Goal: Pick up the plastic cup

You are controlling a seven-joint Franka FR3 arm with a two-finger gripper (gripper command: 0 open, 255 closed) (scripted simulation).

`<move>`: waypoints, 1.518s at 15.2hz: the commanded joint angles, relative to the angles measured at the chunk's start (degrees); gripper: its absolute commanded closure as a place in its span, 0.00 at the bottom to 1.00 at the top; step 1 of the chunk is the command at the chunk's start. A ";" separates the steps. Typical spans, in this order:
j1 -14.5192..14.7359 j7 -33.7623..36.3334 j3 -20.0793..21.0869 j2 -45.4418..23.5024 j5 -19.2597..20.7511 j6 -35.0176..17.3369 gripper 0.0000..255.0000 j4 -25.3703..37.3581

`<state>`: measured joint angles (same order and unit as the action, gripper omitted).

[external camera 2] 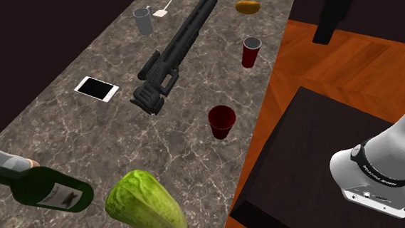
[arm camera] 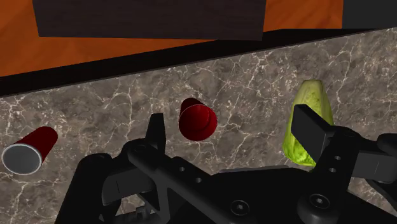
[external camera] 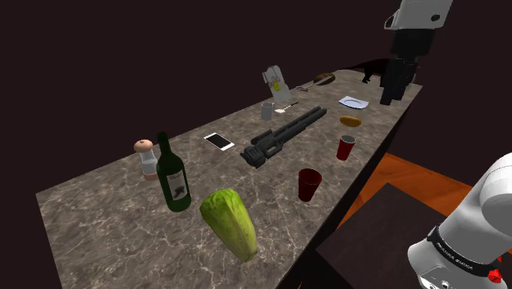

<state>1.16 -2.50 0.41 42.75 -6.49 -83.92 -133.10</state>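
Plainly nothing is lifted yet. Left to right in the shoulder view: a green lettuce head (external camera: 230,223) lies at the near end of the marbled stone table (external camera: 98,213), a dark red tapered cup (external camera: 309,184) stands upright by the edge facing the stand, a brighter red white-rimmed cup (external camera: 346,148) stands farther along that edge, and the all-black gripper (external camera: 388,94) hangs high toward that edge's far end, jaws spread, grasping nothing. Either red cup may be meant; descent, closing and lift remain.
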 commanded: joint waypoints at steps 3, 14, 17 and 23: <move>-0.06 -0.56 -0.15 -1.17 -0.18 -3.98 0.00 -2.88; 0.05 -4.17 -0.93 -14.20 -2.14 -27.02 0.00 -13.31; 0.30 -5.44 -1.20 -19.66 -3.09 -33.42 0.00 -14.39; 1.09 -8.70 -1.74 -32.49 -6.01 -45.54 0.00 -14.05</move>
<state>2.06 -10.55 -1.29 12.23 -11.82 -126.94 -146.62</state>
